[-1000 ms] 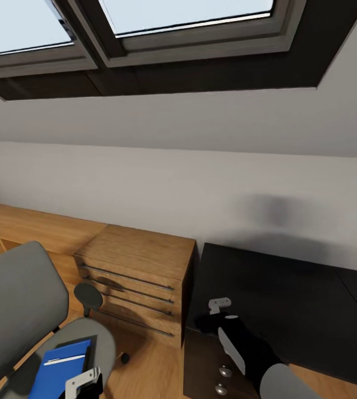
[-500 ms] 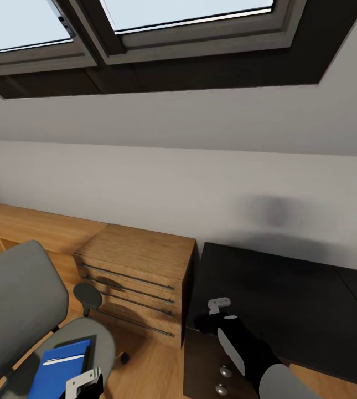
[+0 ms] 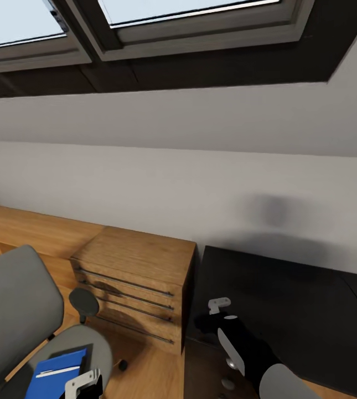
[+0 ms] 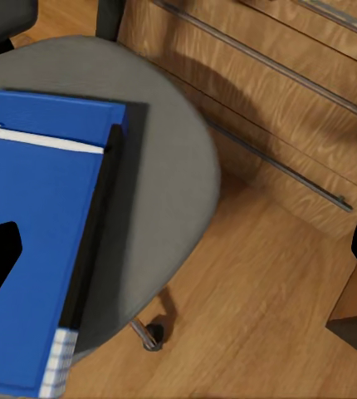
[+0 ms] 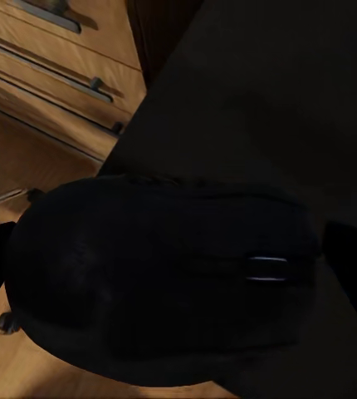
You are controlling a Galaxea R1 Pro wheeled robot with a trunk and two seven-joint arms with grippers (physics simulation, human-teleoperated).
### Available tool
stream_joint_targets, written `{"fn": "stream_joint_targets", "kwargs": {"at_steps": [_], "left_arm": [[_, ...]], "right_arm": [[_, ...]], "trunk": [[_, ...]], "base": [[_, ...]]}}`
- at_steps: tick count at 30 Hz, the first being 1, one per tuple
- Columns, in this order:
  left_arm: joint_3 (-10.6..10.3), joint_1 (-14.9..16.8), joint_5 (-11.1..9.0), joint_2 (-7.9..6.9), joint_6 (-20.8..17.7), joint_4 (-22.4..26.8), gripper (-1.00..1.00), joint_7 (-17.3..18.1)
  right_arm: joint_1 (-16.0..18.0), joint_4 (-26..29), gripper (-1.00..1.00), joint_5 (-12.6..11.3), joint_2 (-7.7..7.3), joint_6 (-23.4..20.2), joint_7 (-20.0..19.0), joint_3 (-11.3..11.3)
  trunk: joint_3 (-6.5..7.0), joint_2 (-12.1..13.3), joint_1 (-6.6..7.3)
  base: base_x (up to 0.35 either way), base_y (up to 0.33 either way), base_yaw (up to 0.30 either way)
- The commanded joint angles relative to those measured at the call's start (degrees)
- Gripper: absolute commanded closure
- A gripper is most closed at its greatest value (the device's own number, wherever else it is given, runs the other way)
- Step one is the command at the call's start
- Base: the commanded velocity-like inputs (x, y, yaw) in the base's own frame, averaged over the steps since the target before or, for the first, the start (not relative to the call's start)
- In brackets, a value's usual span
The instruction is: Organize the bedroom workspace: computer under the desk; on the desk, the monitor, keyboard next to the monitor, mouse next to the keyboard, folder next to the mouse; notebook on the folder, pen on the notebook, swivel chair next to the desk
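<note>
A small rounded black mouse (image 5: 158, 283) sits clamped in the right tool (image 3: 211, 317) at the near edge of the matte black desk (image 3: 289, 299), beside a light wooden drawer chest (image 3: 136, 277). The left tool (image 3: 84, 385), fingers apart, hovers over a flat bright blue folder (image 4: 29, 224) lying on the grey-padded swivel chair (image 3: 12, 310).

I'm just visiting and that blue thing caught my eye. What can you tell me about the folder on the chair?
The folder is a flat, bright blue rectangle with a white pen lying across its cover and white page edges at one corner. It looks like smooth card or plastic. It lies flat and closed on the grey padded seat of the chair, with a thin dark pad showing under one long edge. The left claw hovers over it.
</note>
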State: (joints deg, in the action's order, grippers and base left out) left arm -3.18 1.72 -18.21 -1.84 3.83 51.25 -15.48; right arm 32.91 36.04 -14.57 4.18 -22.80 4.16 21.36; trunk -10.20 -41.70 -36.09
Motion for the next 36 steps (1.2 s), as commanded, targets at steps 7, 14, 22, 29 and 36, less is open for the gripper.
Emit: {"fn": "stream_joint_targets", "kwargs": {"at_steps": [7,14,22,29,36], "left_arm": [[-0.33,0.04,-0.59,-0.05,0.34,0.09,-1.0,-0.42],[-0.33,0.04,-0.68,-0.01,0.38,0.16,-1.0,-0.42],[-0.39,0.04,-0.61,0.06,0.39,0.3,-1.0,-0.47],[-0.42,0.04,-0.55,0.08,0.39,0.34,-1.0,-0.55],[-0.42,0.04,-0.51,0.08,0.39,0.34,-1.0,-0.6]], "right_arm": [[0.09,-0.76,1.0,-0.63,-0.14,1.57,0.5,0.22],[0.13,-1.98,1.0,-0.67,-0.36,7.7,0.5,0.06],[0.19,-3.61,1.0,-0.69,-0.4,10.75,0.53,0.0],[1.9,-7.06,1.0,-0.72,-0.33,12.06,0.51,0.0],[2.14,-7.53,1.0,-0.73,-0.32,12.53,0.55,0.0]], "trunk": [[-0.09,-0.07,-0.02],[-0.09,-0.07,-0.02],[-0.09,-0.07,-0.02],[-0.81,-1.68,-0.9],[-2.06,-4.48,-2.43]], "base": [[0.013,0.0,0.0],[0.0,0.0,0.0],[0.0,0.0,0.0],[0.0,0.0,0.0],[0.0,0.0,0.0]]}}
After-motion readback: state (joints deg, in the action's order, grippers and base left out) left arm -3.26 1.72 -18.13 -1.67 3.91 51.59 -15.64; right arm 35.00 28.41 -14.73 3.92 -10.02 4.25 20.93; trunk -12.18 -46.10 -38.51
